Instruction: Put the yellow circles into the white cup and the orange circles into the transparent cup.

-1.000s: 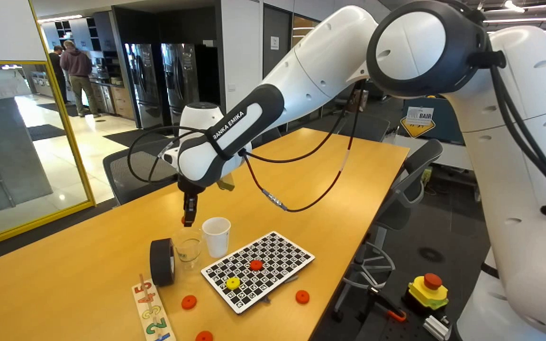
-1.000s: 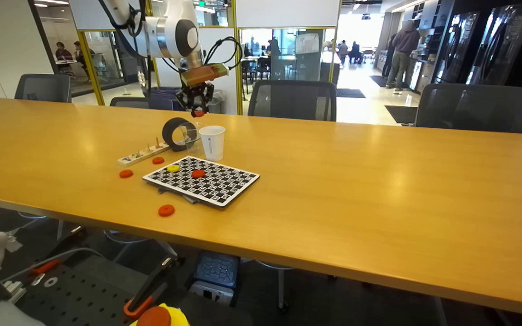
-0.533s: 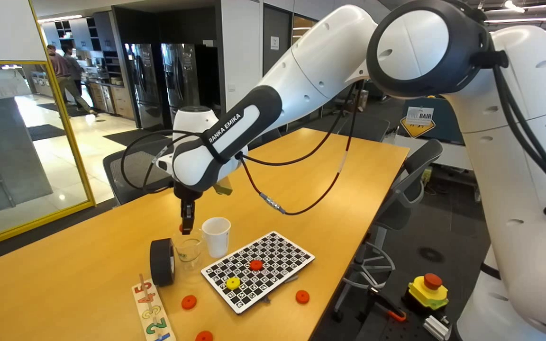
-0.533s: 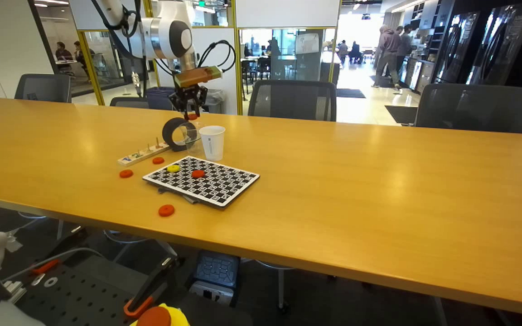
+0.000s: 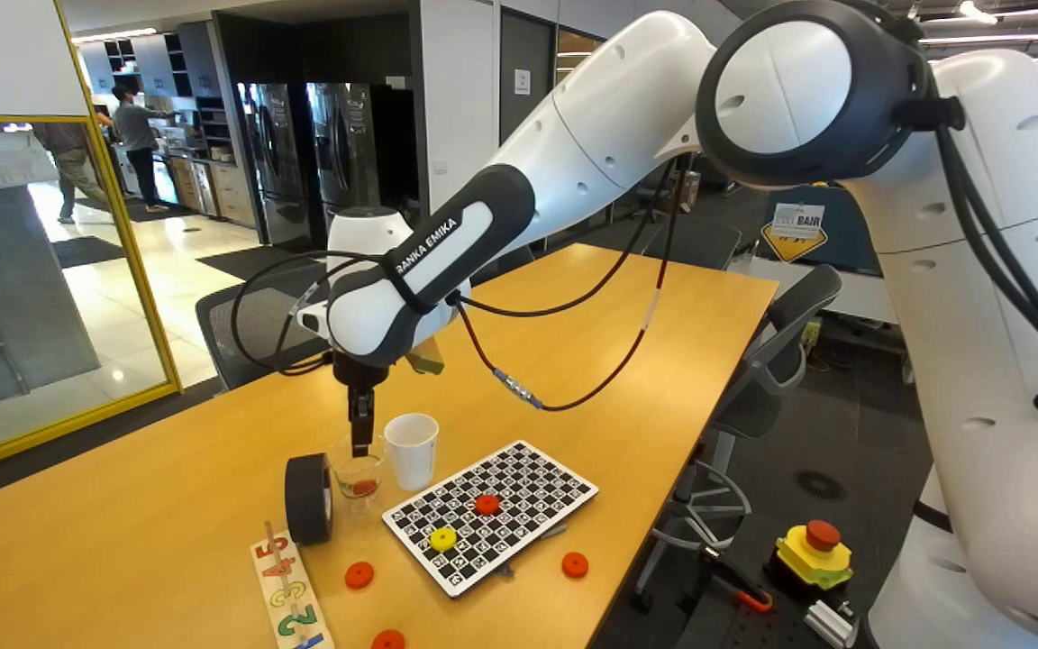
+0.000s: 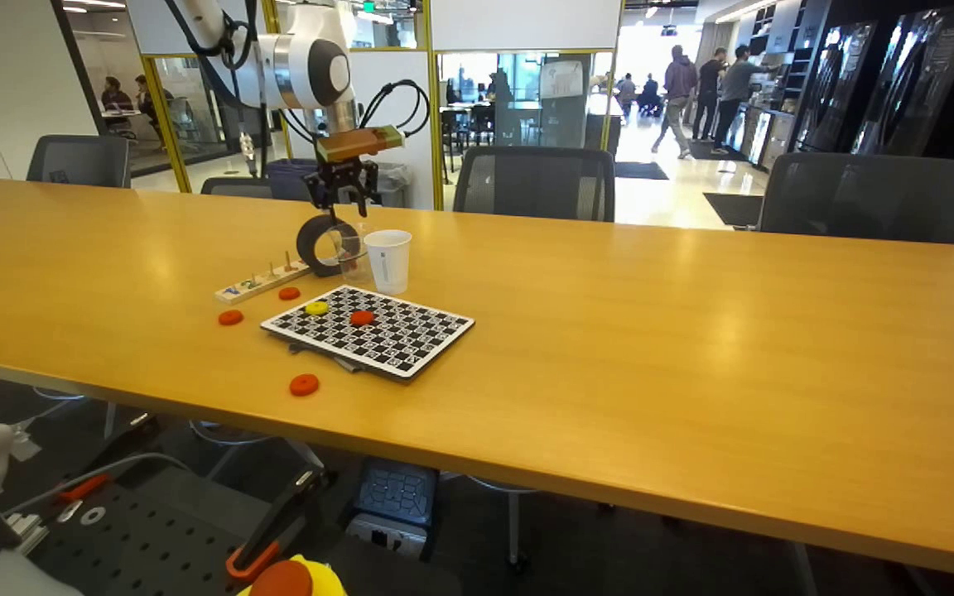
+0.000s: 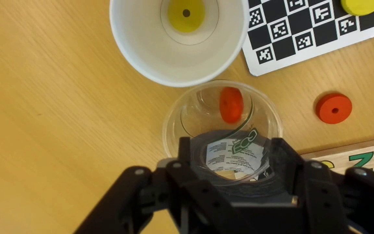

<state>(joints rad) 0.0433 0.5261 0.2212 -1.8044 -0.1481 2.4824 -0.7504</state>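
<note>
My gripper [image 7: 230,146] stands open above the transparent cup [image 7: 174,120], nothing between its fingers. Inside that cup an orange circle [image 7: 231,104] shows tilted and slightly blurred; it is also visible through the cup wall in an exterior view. Touching or nearly touching it is the white cup [image 5: 412,451], with a yellow circle [image 7: 178,18] flat on its bottom. Another yellow circle [image 5: 443,539] and an orange circle [image 5: 487,505] lie on the checkered board [image 5: 532,469]. Three more orange circles rest on the table, one by the number strip [image 5: 359,575], one near the front edge [image 6: 304,385].
A black tape roll [image 5: 307,498] stands on edge close beside the transparent cup. The wooden number strip [image 5: 289,595] with upright pegs lies near the tape. Chairs [image 6: 533,184] line the table's far side, and people walk in the background.
My gripper came down over the transparent cup, and its jaws parted. The orange circle that was between the fingers has dropped into that cup.
</note>
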